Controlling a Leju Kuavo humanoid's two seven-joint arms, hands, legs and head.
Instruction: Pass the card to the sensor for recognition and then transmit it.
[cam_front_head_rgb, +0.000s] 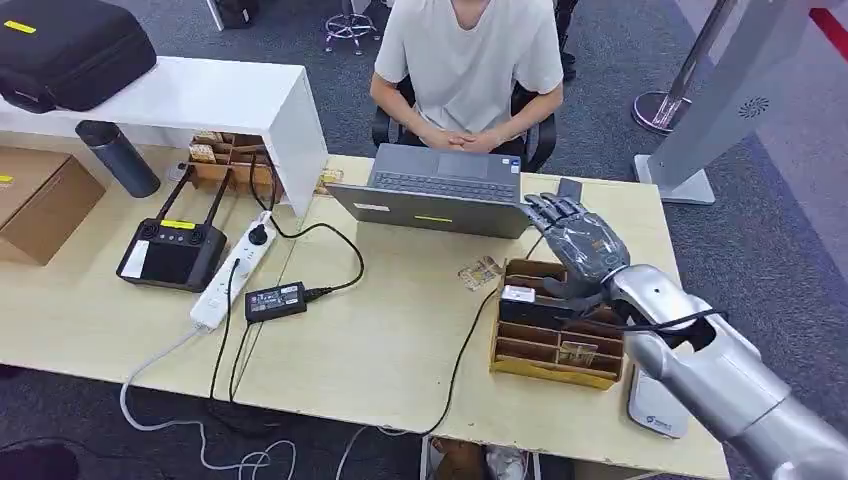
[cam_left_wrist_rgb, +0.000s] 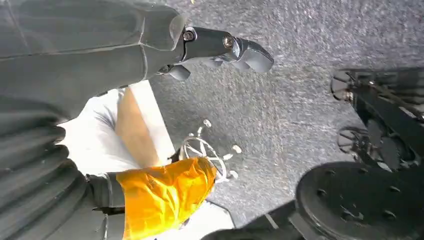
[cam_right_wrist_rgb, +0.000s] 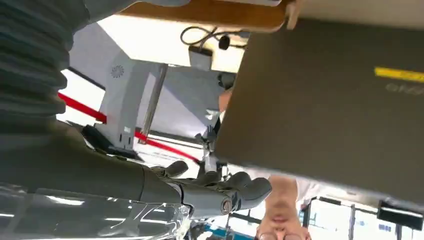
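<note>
— Where's my right hand (cam_front_head_rgb: 578, 243)?

— Over the far end of the wooden organizer (cam_front_head_rgb: 556, 325), fingers spread, grasping nothing, just beside the laptop (cam_front_head_rgb: 437, 192).

— And the card (cam_front_head_rgb: 518, 294)?

— I see one card lying on the table by the organizer's far left corner, and another in a near compartment.

— Left hand (cam_left_wrist_rgb: 220, 47)?

— Hanging over grey carpet (cam_left_wrist_rgb: 280, 100); fingers open, holding nothing.
</note>
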